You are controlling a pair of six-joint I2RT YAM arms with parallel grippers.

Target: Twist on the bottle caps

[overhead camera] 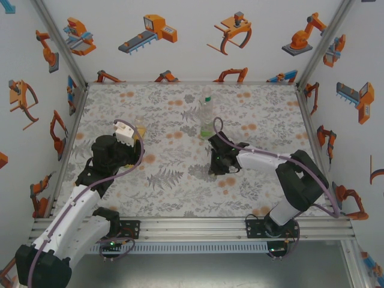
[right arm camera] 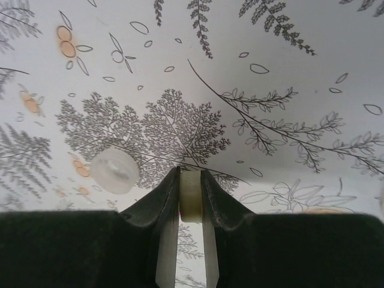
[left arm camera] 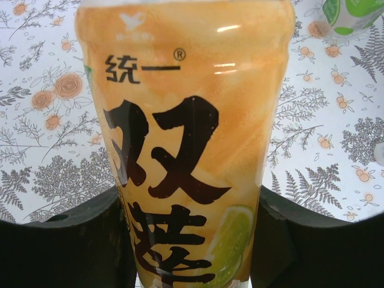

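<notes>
Above the bench (overhead camera: 174, 192), away from its edges, the left jaws clamp the amber bottle (left arm camera: 186, 150). The right wrist view adds detail: the right jaws pinch a pale cap (right arm camera: 191, 195), and another cap (right arm camera: 114, 171) lies just beside.

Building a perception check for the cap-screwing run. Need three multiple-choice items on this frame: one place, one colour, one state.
1. The loose cap lies:
A) on a bottle neck
B) on the table, beside the right jaws
C) between the left jaws

2. The label on the bottle in the left jaws is:
A) orange
B) blue
C) purple

3. The right jaws are:
A) wide open
B) shut on a bottle
C) shut on a second cap

Key:
1 B, the right wrist view shows it flat on the leaf print.
2 A, orange with black characters.
3 C, a pale cap sits edge-on between them.
</notes>
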